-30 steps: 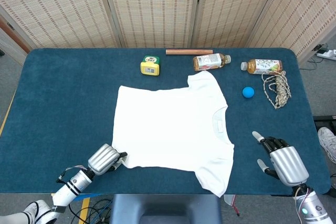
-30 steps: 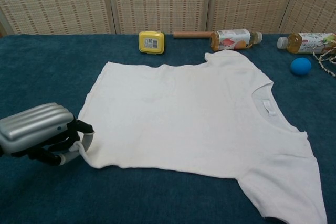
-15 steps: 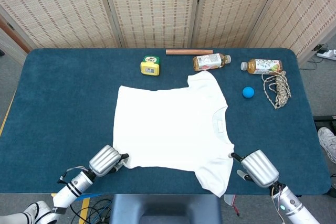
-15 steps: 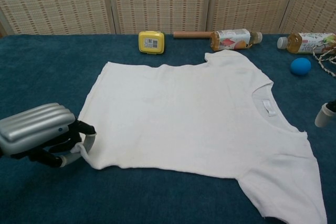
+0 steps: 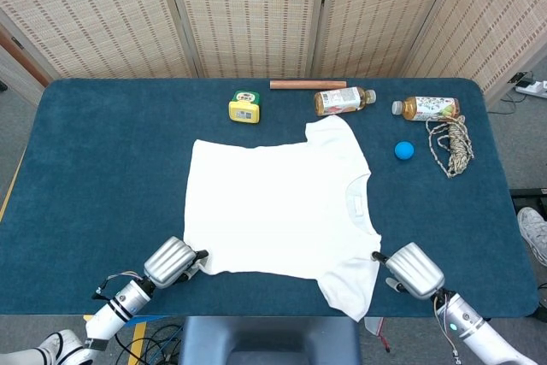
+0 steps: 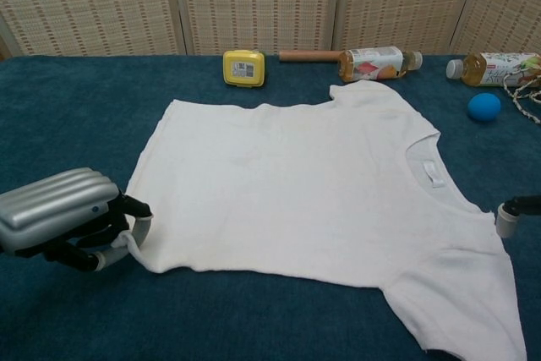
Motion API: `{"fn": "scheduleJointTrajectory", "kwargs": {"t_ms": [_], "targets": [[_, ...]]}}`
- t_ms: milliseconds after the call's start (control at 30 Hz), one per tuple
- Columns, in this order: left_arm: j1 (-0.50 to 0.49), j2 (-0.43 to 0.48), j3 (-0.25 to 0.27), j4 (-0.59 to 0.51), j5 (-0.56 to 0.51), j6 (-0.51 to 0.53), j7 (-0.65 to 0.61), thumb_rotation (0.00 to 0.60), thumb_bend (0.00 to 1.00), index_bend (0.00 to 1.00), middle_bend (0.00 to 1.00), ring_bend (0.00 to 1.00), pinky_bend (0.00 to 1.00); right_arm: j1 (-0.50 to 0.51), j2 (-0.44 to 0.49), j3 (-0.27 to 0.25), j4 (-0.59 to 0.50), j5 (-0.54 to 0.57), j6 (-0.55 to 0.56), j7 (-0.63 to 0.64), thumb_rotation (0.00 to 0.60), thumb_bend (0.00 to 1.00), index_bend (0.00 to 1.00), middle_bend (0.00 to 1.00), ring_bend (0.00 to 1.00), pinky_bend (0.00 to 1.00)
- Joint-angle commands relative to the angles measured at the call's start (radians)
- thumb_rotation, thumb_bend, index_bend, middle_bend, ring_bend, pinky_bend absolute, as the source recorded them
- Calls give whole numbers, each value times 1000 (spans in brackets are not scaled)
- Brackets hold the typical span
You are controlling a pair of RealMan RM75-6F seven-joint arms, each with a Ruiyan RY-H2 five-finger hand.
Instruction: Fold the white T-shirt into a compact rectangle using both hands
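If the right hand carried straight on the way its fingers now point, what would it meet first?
Most likely the white T-shirt: the right hand points leftward at the near sleeve, its fingertip right at the sleeve's edge. Whether it touches the cloth already, I cannot tell.

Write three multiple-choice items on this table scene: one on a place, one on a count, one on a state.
1. Where is the blue ball?
A. right of the T-shirt
B. on the T-shirt
C. beside the yellow box

2. How many bottles lie on the table?
A. one
B. two
C. four

3. How does the T-shirt lie?
A. folded in half
B. rolled up
C. spread flat

A: the ball sits on bare cloth near the rope.
B: two bottles lie at the far edge.
C: both sleeves lie out, unfolded.
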Motion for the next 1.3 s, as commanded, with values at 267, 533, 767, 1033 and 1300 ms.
{"fn": "scheduleJointTrajectory", "kwargs": {"t_ms": [267, 533, 767, 1033, 1300], "targets": [[6, 0, 1, 5, -10, 3, -5, 600, 494, 604, 941, 885, 976, 42, -62, -2, 119, 32, -36, 55, 600, 203, 393, 896, 980, 1000], [11, -3, 1, 9, -13, 8, -9, 600, 494, 604, 941, 885, 976, 68, -92, -6, 155, 43, -53, 67, 600, 211, 408, 896, 980, 1000], [14, -4, 0, 16, -15, 12, -15, 600, 494, 604, 941, 885, 976, 86, -116, -13, 178, 50, -65, 70, 600, 212, 411, 896, 980, 1000], [14, -6, -1, 23, -17, 14, -22, 600, 494, 604, 941, 885, 976, 105, -138, -12, 191, 61, -74, 70, 600, 244, 433, 898, 980, 1000], [19, -10, 0, 32, -17, 21, -31, 600, 494, 604, 941, 885, 976, 112, -154, -20, 210, 69, -73, 76, 600, 289, 480, 905, 980, 1000]]}}
